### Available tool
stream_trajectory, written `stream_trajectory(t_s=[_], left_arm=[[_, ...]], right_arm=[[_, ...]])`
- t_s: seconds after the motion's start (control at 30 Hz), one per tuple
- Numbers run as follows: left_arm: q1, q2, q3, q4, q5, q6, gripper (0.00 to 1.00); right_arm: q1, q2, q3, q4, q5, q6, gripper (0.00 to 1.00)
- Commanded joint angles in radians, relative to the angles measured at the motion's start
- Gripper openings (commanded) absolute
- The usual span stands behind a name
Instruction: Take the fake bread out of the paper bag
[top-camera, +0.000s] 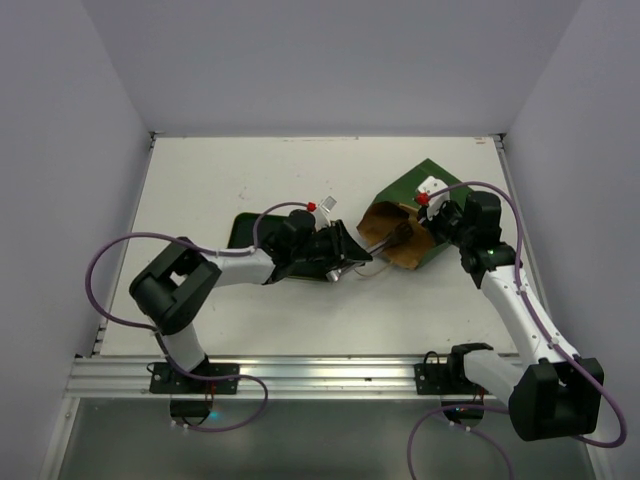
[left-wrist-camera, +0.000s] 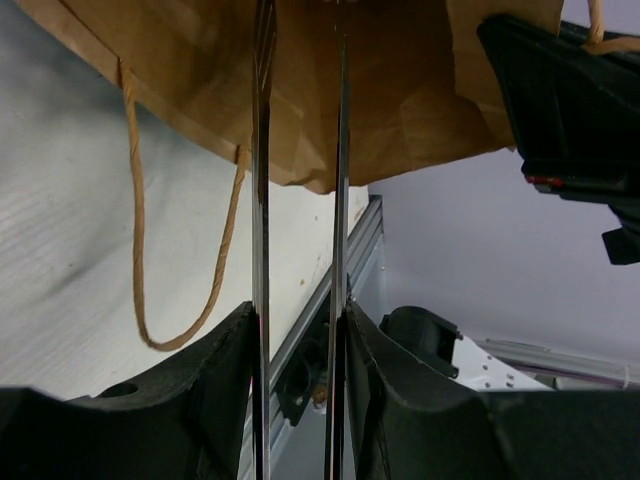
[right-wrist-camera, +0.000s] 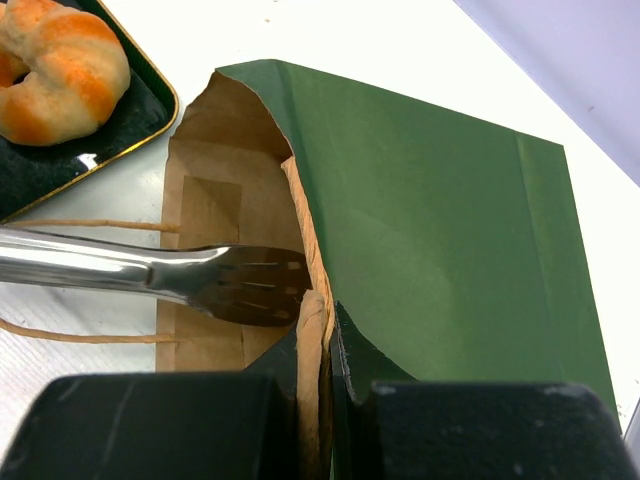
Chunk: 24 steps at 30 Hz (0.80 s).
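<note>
The fake bread: one golden crescent roll shows. It lies on the dark tray, left of the paper bag. No piece shows inside the bag in these views, but the deep end is hidden, so you cannot tell whether more remain. Expect each piece to be light, rounded and prob. smooth-skinned, so liable to slip. Take it across the thickest middle w/ both tong tips and a moderate squeeze.

The paper bag lies on its side, right of centre, mouth facing left. The paper is thin and creases easily. A string handle trails on the table.

The tongs: tips sit in the bag mouth w/ nothing between them.

The left gripper is clamped on the tong arms. The right gripper pinches the bag rim at the mouth, holding it open.
</note>
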Motion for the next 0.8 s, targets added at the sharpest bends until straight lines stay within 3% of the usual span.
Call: stream_trajectory(t_s=[0.0,0.17,0.77], left_arm=[[-0.013,0.033,0.058,0.139,-0.017,-0.093,0.43],[-0.016,0.080,0.050,0.227,-0.020,-0.172,0.45],[-0.023,0.194,0.124,0.258,-0.043,-0.242,0.47]], right_arm=[[-0.003,-0.027,0.000,0.030,-0.046,0.002,0.03],[-0.003,-0.029,0.000,0.030,-0.049,0.001,0.03],[-0.003,-0.027,-0.002,0.030,-0.052,0.004,0.02]])
